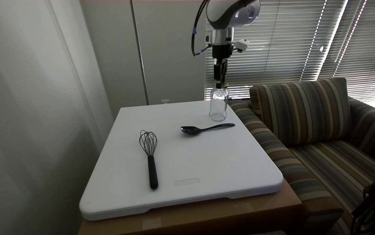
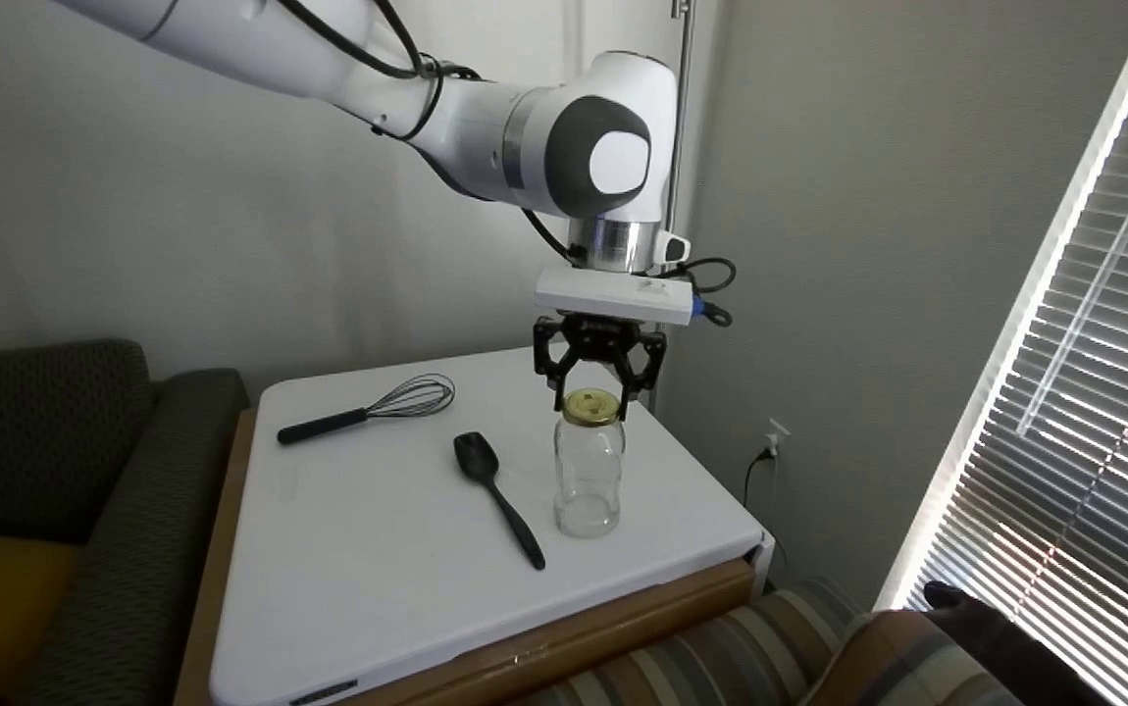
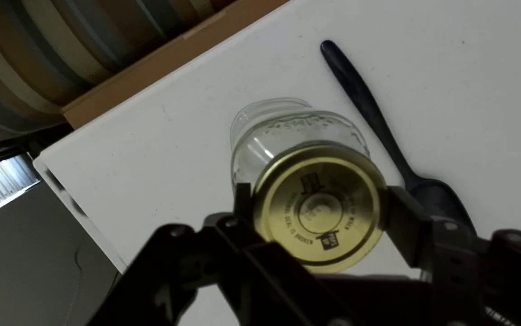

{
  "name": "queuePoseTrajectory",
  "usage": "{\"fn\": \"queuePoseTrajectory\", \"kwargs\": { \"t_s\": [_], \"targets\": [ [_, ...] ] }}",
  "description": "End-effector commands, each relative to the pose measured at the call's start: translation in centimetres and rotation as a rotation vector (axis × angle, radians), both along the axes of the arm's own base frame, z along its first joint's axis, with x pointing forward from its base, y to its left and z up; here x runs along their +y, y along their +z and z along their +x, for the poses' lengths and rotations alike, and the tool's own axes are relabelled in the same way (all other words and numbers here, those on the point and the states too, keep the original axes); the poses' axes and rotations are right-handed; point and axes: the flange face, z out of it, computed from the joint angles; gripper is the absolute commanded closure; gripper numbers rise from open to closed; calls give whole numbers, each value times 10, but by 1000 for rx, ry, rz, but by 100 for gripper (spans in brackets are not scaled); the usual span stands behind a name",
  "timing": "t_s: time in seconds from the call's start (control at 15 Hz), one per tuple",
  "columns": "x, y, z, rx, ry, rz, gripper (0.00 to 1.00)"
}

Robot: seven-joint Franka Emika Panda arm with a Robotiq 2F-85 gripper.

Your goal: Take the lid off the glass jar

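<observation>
The glass jar stands upright on the white tabletop, seen in both exterior views (image 1: 218, 106) (image 2: 588, 480). The pale gold lid (image 2: 591, 406) sits on the jar's mouth. In the wrist view the lid (image 3: 319, 217) fills the middle, and the clear jar (image 3: 265, 136) shows behind it. My gripper (image 2: 591, 404) points straight down over the jar. Its two fingers are on opposite sides of the lid and press against its rim, as the wrist view shows (image 3: 318, 203). In an exterior view my gripper (image 1: 220, 85) hides most of the lid.
A black spoon (image 2: 500, 495) lies on the white tabletop (image 2: 378, 549) close beside the jar. A black whisk (image 2: 368, 412) lies farther off. The jar stands near a table edge, with a striped armchair (image 1: 301, 111) beyond it. A wall is close behind.
</observation>
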Motion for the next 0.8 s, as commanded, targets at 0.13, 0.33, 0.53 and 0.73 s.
{"fn": "queuePoseTrajectory", "kwargs": {
  "t_s": [0.13,0.33,0.53,0.73],
  "targets": [
    [8,-8,-11,77,275,83,53],
    [8,-6,-13,112,354,89,53],
    [8,-2,-13,131,364,55,53],
    [7,6,-10,109,350,17,53]
  ]
}}
